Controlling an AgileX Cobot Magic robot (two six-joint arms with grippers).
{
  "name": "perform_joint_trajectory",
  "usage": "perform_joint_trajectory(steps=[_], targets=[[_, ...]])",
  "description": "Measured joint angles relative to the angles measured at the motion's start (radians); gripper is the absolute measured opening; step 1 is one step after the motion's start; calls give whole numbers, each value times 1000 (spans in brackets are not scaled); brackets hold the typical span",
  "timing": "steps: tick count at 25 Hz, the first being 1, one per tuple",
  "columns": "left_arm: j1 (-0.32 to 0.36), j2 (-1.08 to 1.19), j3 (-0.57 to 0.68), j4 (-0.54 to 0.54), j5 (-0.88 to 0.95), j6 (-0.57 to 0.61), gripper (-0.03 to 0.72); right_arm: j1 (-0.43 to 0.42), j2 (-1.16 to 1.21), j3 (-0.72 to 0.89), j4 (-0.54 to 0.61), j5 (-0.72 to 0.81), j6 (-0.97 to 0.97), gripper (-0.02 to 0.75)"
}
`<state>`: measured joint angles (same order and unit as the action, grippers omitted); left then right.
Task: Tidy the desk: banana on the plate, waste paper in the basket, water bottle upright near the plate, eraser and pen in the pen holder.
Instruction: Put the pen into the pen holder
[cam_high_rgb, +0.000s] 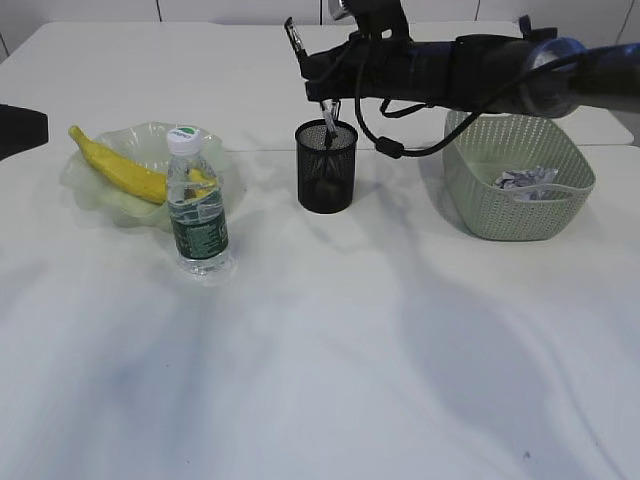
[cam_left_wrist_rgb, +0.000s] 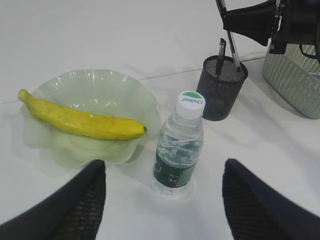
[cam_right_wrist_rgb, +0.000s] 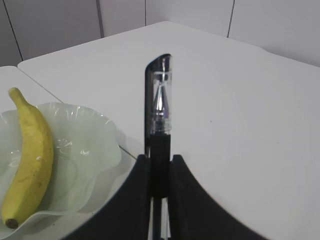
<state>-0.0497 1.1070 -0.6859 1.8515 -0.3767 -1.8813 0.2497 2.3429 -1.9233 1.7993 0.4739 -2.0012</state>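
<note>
Right gripper (cam_right_wrist_rgb: 160, 175) is clenched on a pen (cam_right_wrist_rgb: 159, 115), the two dark fingers (cam_right_wrist_rgb: 135, 200) pressing it from either side in the right wrist view, cap end standing clear above them. Left gripper (cam_left_wrist_rgb: 162, 200) hangs released near the front left of the table (cam_high_rgb: 330, 380), its fingers well apart with nothing between them. Just beyond it, the water bottle (cam_high_rgb: 197, 205) stands upright, white cap on, touching the near right edge of the plate (cam_high_rgb: 100, 205). On that pale green, wavy-rimmed plate lies the banana (cam_high_rgb: 120, 170), stem toward the far left. Further right, at mid-table, stands the black mesh pen holder (cam_high_rgb: 326, 170); the right arm (cam_high_rgb: 480, 75) reaches across from the right above it, and the held pen slants down into its mouth. A second pen (cam_left_wrist_rgb: 221, 52) stands inside the holder in the left wrist view. Something dark sits low in the holder; whether it is the eraser cannot be told. At far right, the green basket (cam_high_rgb: 470, 190) holds crumpled waste paper (cam_high_rgb: 527, 182).
</note>
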Motion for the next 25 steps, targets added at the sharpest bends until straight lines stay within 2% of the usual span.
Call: perform_joint_trajectory(steps=[25], targets=[[0,0,0,0,2,0,512,0,96,-28,0,3,-1,42]])
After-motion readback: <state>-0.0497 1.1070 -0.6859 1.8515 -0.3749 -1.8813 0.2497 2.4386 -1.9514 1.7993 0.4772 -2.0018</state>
